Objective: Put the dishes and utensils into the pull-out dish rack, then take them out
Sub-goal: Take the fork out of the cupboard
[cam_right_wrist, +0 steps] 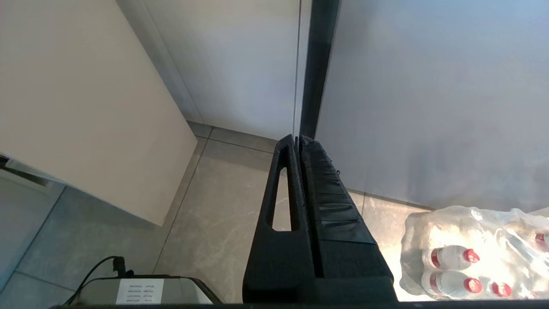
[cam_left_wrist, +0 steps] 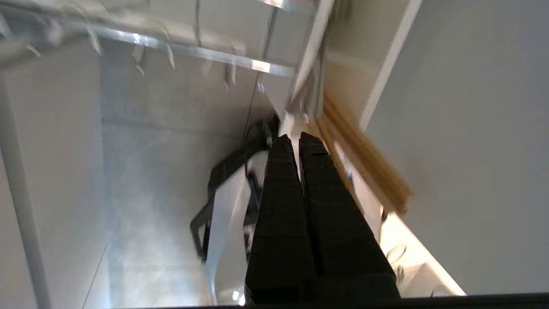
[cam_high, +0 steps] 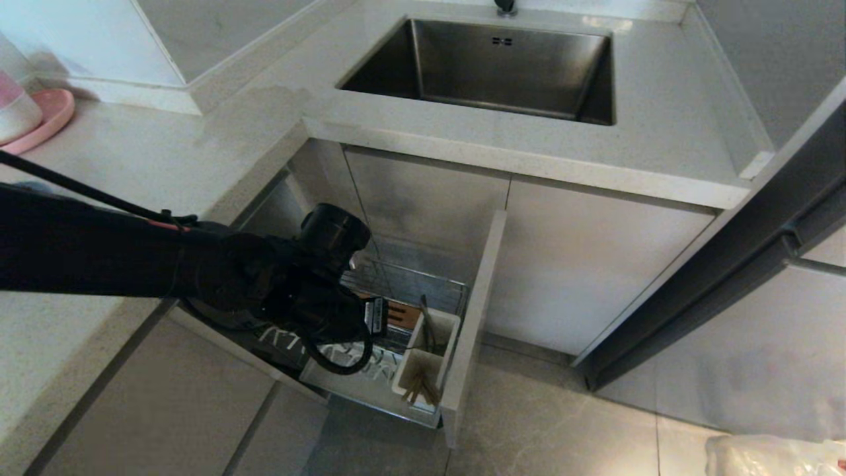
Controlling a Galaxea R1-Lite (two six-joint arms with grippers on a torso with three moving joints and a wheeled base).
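The pull-out dish rack [cam_high: 411, 277] stands drawn out under the counter, with its beige front panel [cam_high: 474, 317] to the right. Its white utensil cup [cam_high: 436, 327] holds the wooden chopsticks [cam_high: 421, 389] in the near compartment. A slim silver utensil [cam_high: 426, 322] stands in the far compartment. My left arm [cam_high: 264, 277] reaches down into the rack. In the left wrist view my left gripper [cam_left_wrist: 297, 138] is shut with nothing between its fingers, its tips close beside the chopsticks [cam_left_wrist: 364, 167]. The dishes are on the counter. My right gripper [cam_right_wrist: 297, 138] hangs shut over the floor.
A steel sink [cam_high: 489, 66] is set in the counter above the rack. A pink plate [cam_high: 46, 122] with a pink-and-white bowl [cam_high: 16, 109] sits at the counter's far left. A wrapped pack of bottles [cam_right_wrist: 476, 253] lies on the floor by the right gripper.
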